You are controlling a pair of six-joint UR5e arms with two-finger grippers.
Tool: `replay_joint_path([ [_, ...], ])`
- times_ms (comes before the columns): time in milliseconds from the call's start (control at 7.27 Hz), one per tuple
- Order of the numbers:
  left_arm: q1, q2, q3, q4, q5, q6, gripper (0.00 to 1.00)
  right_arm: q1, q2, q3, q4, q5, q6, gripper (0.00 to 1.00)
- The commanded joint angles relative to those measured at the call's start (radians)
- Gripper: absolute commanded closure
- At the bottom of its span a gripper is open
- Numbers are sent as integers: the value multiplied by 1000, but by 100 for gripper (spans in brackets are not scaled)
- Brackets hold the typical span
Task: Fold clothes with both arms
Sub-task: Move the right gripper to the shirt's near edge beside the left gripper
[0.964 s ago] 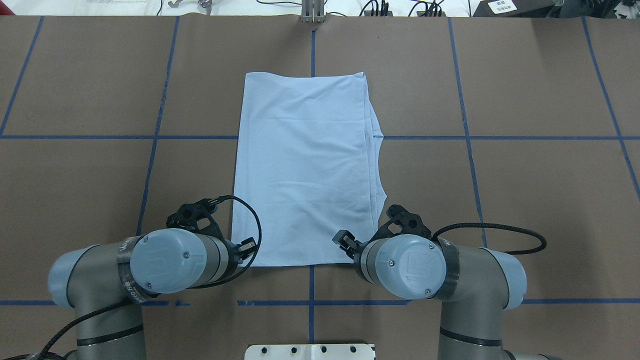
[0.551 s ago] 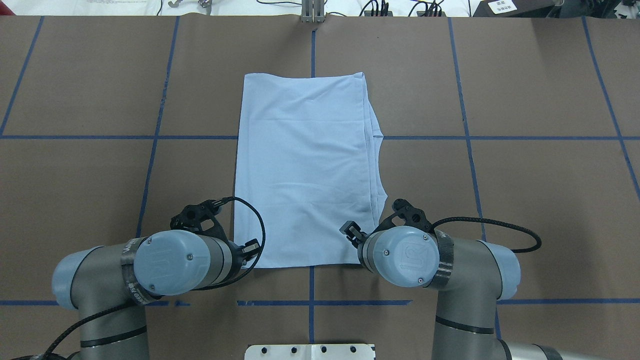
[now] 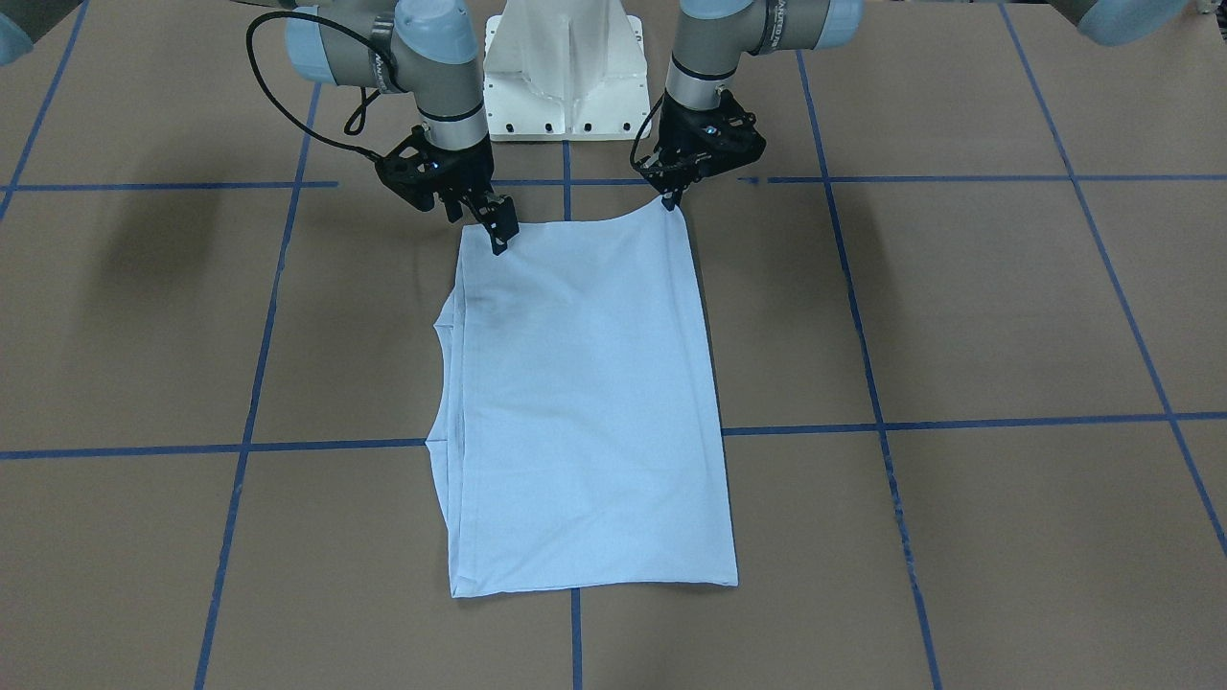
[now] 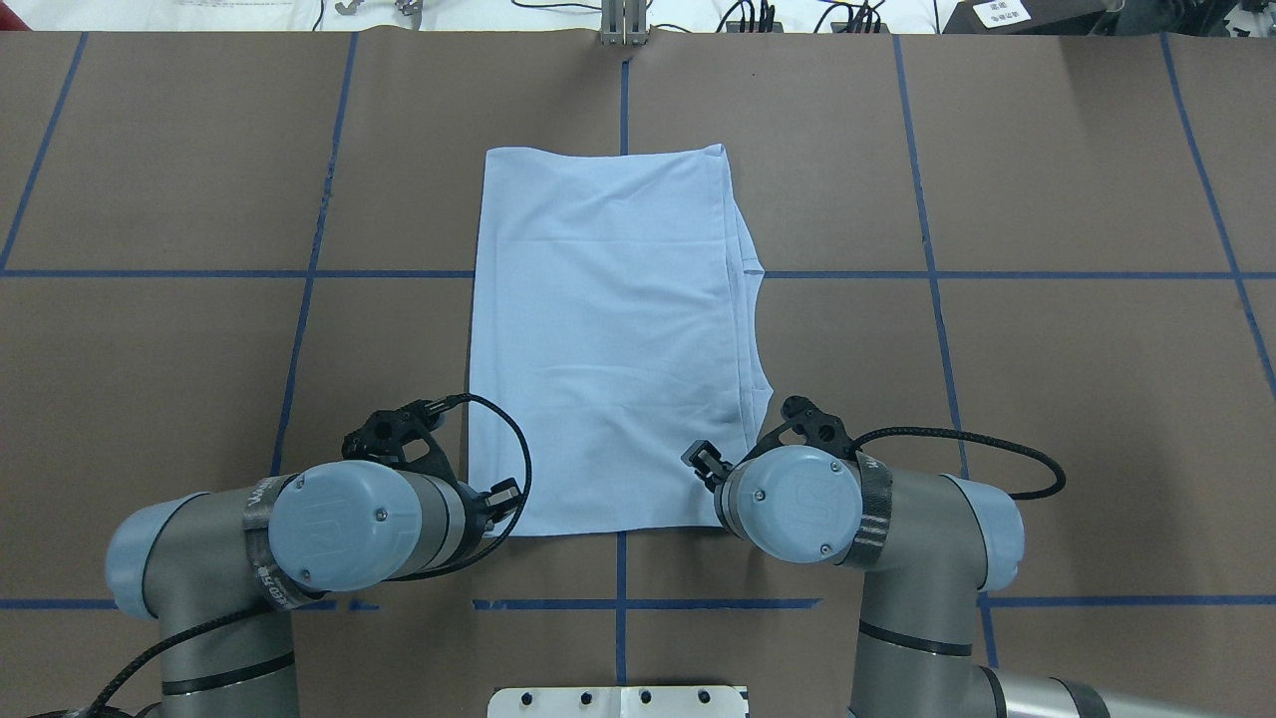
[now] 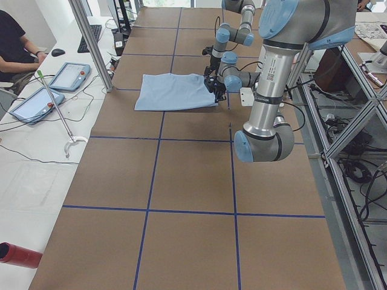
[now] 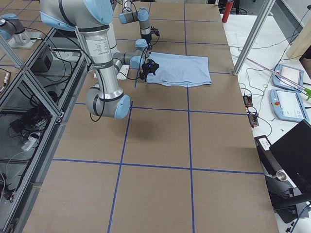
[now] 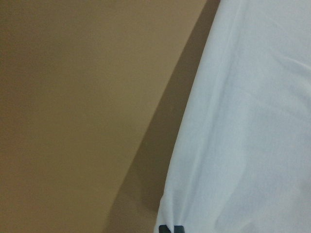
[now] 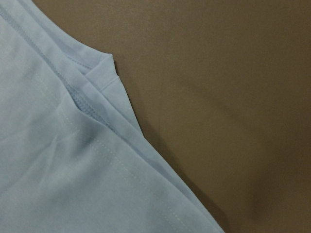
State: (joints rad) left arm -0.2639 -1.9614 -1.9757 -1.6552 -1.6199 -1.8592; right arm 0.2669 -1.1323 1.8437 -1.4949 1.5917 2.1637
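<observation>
A wide brown table (image 4: 150,349) is filling the room in front of me, with blue tape lines (image 4: 199,273) dividing it into big squares. From the white base (image 3: 566,67) at the table's edge, the left arm (image 4: 349,519) and the right arm (image 4: 797,504) are both bending down over the near side, their wrists pointing at the table top.

The light blue shirt (image 4: 608,329) is lying flat in the middle of the table, over the spot where two tape lines are crossing. It is folded lengthwise into a long rectangle, one short end next to the robot and the other reaching out toward the far side. Along the edge on the robot's right, stacked layers and a sleeve hem are peeking out from under the top layer. No print or collar is showing.

The left claw (image 3: 671,199) is pinching the near corner of the shirt on its side: its tips are pressed together on the cloth, and the corner is rising a little off the table, so the near hem is curving up toward it. The right claw (image 3: 498,238) is standing with its tips down on the other near corner. I cannot tell whether its tips are closed or have any cloth between them.
</observation>
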Motion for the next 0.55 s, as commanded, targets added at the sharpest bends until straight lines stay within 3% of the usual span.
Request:
replay_joint_path([
  [0,0,-1,0,0,0,0,100,-2,2,-7,-1,10,-1,0],
  [413,-1,1,1,-1,2,0,100,2,55,-46,-66,39,-18,0],
])
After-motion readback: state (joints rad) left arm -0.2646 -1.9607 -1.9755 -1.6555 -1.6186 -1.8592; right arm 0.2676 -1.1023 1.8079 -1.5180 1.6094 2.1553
